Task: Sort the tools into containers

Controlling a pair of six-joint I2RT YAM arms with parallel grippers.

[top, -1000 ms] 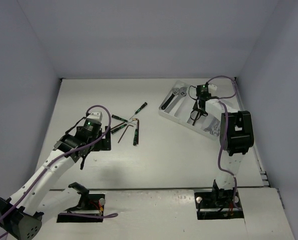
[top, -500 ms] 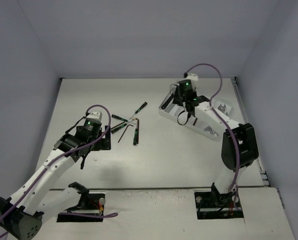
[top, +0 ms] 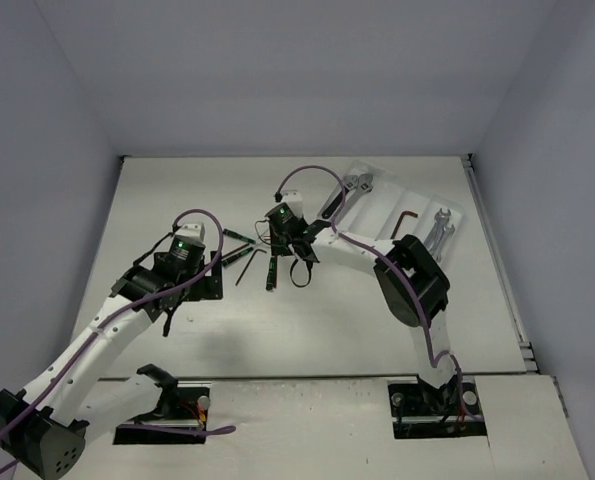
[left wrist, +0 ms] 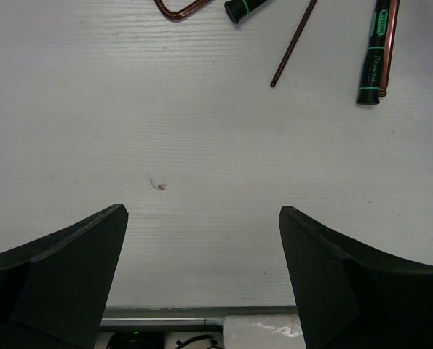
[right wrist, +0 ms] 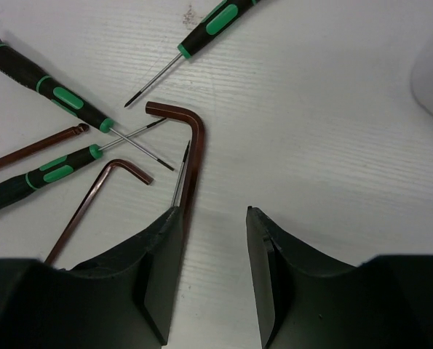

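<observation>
Several green-and-black screwdrivers point(right wrist: 49, 87) and reddish-brown hex keys point(right wrist: 191, 160) lie crossed in a pile on the table, left of centre in the top view point(top: 247, 255). My right gripper point(right wrist: 212, 211) is open and empty, low over the table at the pile's right edge point(top: 295, 255). Its left finger point(right wrist: 154, 254) is right beside the large hex key's long arm. My left gripper point(left wrist: 201, 211) is open and empty over bare table, to the pile's left point(top: 199, 285). The translucent tray point(top: 377, 235) holds an adjustable wrench point(top: 352, 188), a hex key point(top: 407, 215) and open-end wrenches point(top: 437, 230).
Two screwdrivers point(left wrist: 376, 51) and some hex keys point(left wrist: 292, 43) lie at the top of the left wrist view. The right arm stretches across the table from the tray toward the pile. Walls close the table at the back and sides.
My right arm has swung from over the tray leftward to the tool pile, uncovering the tray. The left arm has not moved.
</observation>
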